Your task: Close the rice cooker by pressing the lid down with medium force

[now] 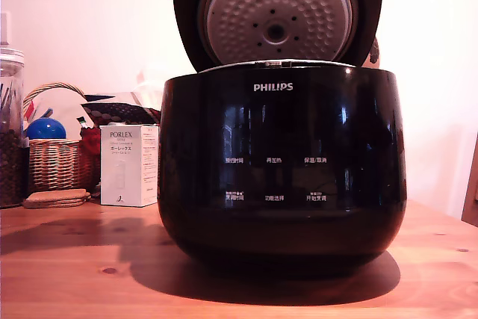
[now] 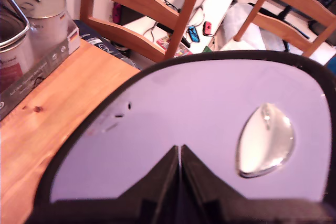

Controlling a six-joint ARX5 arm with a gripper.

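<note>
gripper (image 2: 179, 153) – fingers pressed together, tips on the lid (image 2: 199, 108) | silver button (image 2: 265, 140) beside | wooden table (image 2: 58, 108) – boxed pot (image 2: 37, 30) at its edge

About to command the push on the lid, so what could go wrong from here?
1. The lid stands fully open and upright, and the shut fingers meet its glossy outer face; they may skid instead of tipping it.
2. A chrome button sits beside the fingers; drifting onto it could spoil the press.
3. A hard push might slide the rice cooker along the wooden table.

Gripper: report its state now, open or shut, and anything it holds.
Gripper: shut, fingertips together, holding nothing, poised over the outer face of the raised lid.
</note>
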